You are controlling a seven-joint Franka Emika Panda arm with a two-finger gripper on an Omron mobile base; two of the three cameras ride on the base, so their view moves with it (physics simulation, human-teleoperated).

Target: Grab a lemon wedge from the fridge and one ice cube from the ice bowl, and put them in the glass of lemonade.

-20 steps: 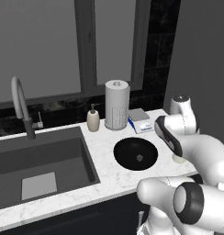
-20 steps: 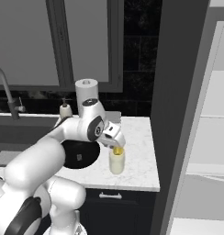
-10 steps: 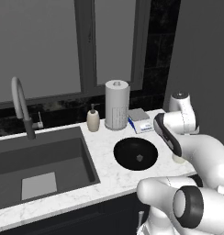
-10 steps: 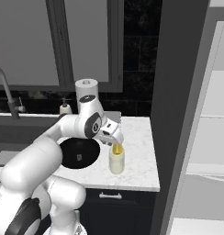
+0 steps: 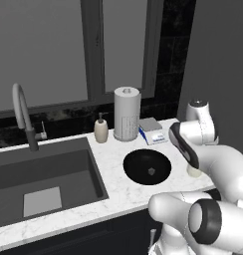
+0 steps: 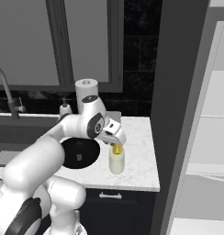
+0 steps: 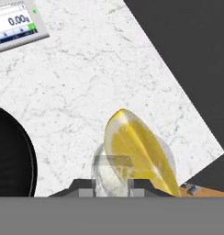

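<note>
A white marble counter (image 5: 116,169) carries the things. The black ice bowl (image 5: 147,167) sits near its middle, just right of the sunken grey sink (image 5: 44,177). Behind the bowl stand a paper-towel roll (image 5: 126,114), a beige soap bottle (image 5: 100,129) and a small digital scale (image 5: 152,130). The glass of lemonade (image 6: 116,160) stands right of the bowl.

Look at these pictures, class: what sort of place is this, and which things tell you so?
Almost certainly a home kitchen, computer-rendered. A sink with a curved faucet is set into a marble counter, and a paper-towel roll and soap bottle stand beside it.
</note>
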